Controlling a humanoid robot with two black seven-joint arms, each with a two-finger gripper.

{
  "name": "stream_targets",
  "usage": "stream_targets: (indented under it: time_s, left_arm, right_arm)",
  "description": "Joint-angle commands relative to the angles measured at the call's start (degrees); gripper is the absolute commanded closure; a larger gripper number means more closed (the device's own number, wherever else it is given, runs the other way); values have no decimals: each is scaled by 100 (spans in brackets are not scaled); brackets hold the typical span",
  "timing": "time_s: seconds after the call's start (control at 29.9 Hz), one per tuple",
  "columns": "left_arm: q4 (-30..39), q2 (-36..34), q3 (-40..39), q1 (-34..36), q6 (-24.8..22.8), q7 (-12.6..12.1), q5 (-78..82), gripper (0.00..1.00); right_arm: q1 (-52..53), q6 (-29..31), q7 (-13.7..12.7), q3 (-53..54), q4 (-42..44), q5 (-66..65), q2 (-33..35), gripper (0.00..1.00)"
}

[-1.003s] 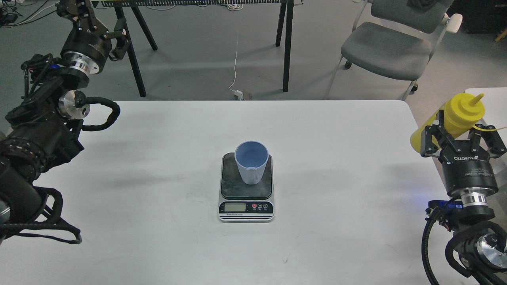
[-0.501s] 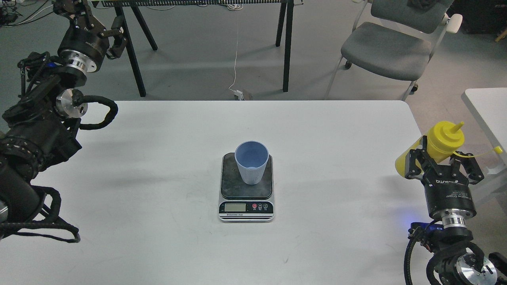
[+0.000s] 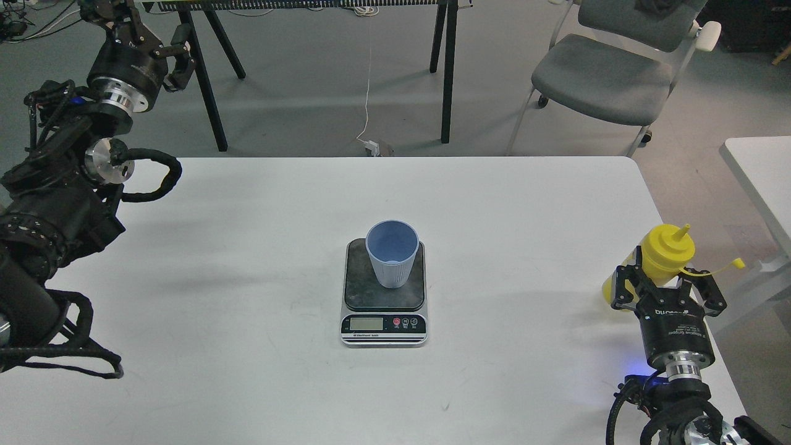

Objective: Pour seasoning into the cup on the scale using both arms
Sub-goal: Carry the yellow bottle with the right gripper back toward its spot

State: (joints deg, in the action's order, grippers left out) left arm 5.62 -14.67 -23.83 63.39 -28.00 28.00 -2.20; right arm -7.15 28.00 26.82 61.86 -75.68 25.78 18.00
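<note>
The light-blue ribbed cup [image 3: 392,254] stands upright on the dark plate of the scale [image 3: 362,290] at the middle of the white table. My right gripper [image 3: 665,285] is at the table's right edge, shut on the yellow seasoning bottle [image 3: 665,252]. The bottle is upright with its cone nozzle up and its tethered cap [image 3: 735,264] hanging out to the right. It is well to the right of the cup. My left gripper [image 3: 139,28] is raised at the far left, beyond the table's back edge, with its fingers spread and empty.
The white table [image 3: 247,247] carries only the scale and cup. A grey chair [image 3: 609,74] and black table legs [image 3: 448,68] stand behind it. A second white table's corner [image 3: 760,173] is at the right.
My right gripper has moved down and to the left with the bottle, ending near the table's right edge. My left gripper has drifted slightly up and to the left.
</note>
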Motion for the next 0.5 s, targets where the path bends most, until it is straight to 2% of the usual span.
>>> stream_targets:
  time_s: [0.0,0.47]
  left_arm:
    - [0,8,1,-2,0,0,9,4]
    - [0,-10,1,-2,0,0,70,4]
  right_arm:
    - [20,0,-10,-8,167,-74,-113,89]
    - [266,0,-10,-43,748,-574,-587,87]
